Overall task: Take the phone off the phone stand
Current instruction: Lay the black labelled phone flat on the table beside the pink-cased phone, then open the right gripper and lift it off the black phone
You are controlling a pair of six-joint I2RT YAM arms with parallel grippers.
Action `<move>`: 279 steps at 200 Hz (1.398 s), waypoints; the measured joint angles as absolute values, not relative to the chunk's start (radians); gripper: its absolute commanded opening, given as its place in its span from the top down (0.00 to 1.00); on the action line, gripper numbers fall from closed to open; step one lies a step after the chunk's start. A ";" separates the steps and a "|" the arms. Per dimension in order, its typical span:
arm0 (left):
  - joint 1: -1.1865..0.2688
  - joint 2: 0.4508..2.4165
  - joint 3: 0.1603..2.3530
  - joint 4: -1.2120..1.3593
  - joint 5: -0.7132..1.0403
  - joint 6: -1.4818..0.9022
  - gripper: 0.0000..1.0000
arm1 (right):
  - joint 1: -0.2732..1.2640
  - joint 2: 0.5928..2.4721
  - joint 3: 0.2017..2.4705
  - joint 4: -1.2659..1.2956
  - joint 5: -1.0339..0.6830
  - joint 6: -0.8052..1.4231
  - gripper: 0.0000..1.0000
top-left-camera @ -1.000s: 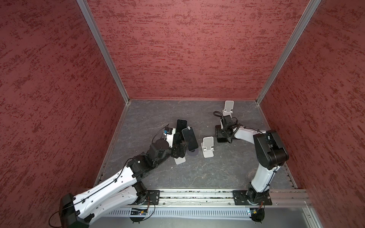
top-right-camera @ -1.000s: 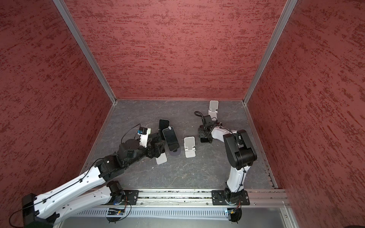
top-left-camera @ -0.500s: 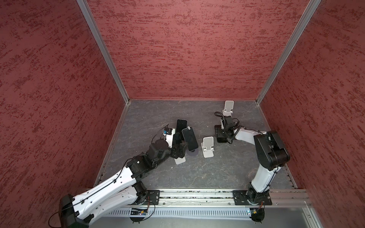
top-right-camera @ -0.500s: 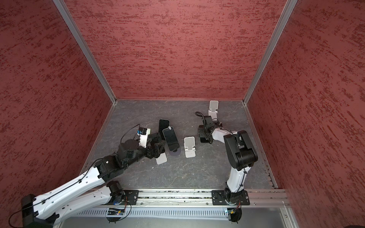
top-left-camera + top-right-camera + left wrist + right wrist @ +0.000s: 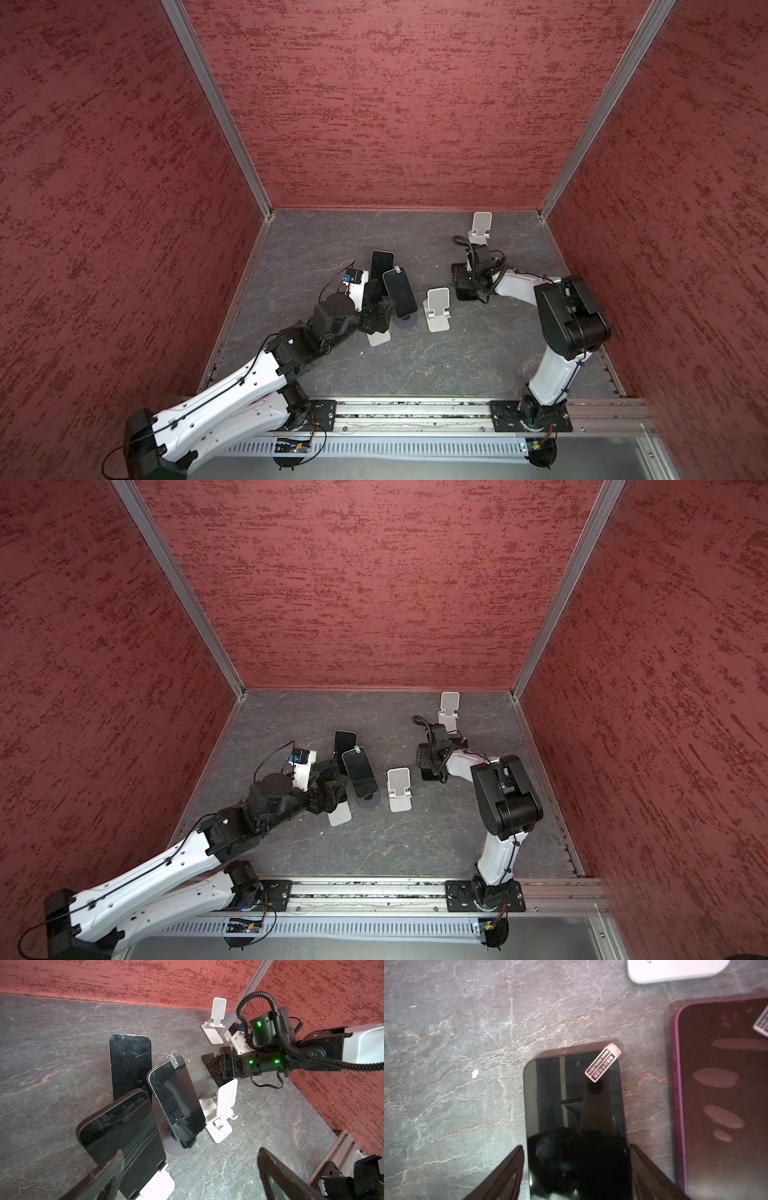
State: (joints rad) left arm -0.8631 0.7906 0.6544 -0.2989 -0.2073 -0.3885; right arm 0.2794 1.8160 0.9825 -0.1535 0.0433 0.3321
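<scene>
Two dark phones lean on stands. The nearer phone (image 5: 120,1136) rests on a white phone stand (image 5: 160,1186). A stickered phone (image 5: 176,1103) sits on a dark round-based stand (image 5: 176,1152). My left gripper (image 5: 190,1152) is wide open, and one finger overlaps the nearer phone's lower corner; both top views show the left gripper (image 5: 380,309) (image 5: 332,789) beside it. My right gripper (image 5: 576,1147) is low over a black phone (image 5: 571,1115) lying flat on the table. Its fingers closely flank the phone's edges, with a sliver of table showing on one side.
A third phone (image 5: 381,266) lies flat behind the stands. An empty white stand (image 5: 436,309) is mid-table and another stand (image 5: 480,228) is at the back right. A purple-cased phone (image 5: 726,1095) lies beside the right gripper's phone. Red walls enclose the table.
</scene>
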 measured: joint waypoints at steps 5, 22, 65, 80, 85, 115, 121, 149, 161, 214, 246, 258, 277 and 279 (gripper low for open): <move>-0.863 0.791 0.654 -0.299 -0.207 -0.389 0.01 | 0.279 1.816 0.983 -0.154 0.044 0.334 0.20; -0.863 0.791 0.654 -0.299 -0.207 -0.389 0.01 | 0.279 1.816 0.986 -0.156 0.046 0.341 0.19; -0.863 0.785 0.654 -0.299 -0.207 -0.389 0.00 | 0.279 1.814 0.988 -0.166 0.052 0.352 0.15; -0.863 0.781 0.654 -0.299 -0.207 -0.389 0.01 | 0.279 1.809 0.988 -0.181 0.053 0.352 0.15; -0.863 0.781 0.654 -0.299 -0.207 -0.389 0.00 | 0.279 1.807 0.988 -0.187 0.053 0.352 0.15; -0.863 0.780 0.653 -0.298 -0.207 -0.389 0.01 | 0.279 1.797 0.996 -0.236 0.053 0.351 0.14; -0.863 0.780 0.653 -0.298 -0.207 -0.389 0.01 | 0.279 1.795 0.998 -0.246 0.053 0.349 0.13; -0.863 0.780 0.653 -0.300 -0.208 -0.389 0.00 | 0.279 1.767 1.008 -0.310 0.054 0.340 0.13; -0.863 0.780 0.653 -0.305 -0.210 -0.392 0.00 | 0.279 1.746 1.012 -0.333 0.054 0.336 0.13; -0.872 0.806 0.659 -0.349 -0.223 -0.414 0.01 | 0.281 1.587 1.020 -0.386 0.053 0.327 0.11; -0.885 0.807 0.662 -0.369 -0.242 -0.424 0.00 | 0.294 1.505 1.019 -0.414 0.052 0.323 0.09; -0.892 0.807 0.665 -0.377 -0.250 -0.432 0.00 | 0.302 1.470 1.017 -0.424 0.051 0.321 0.09; -0.905 0.807 0.674 -0.397 -0.273 -0.443 0.01 | 0.316 1.407 1.010 -0.444 0.045 0.321 0.09; -0.907 0.807 0.675 -0.399 -0.276 -0.445 0.00 | 0.318 1.401 1.008 -0.446 0.045 0.321 0.08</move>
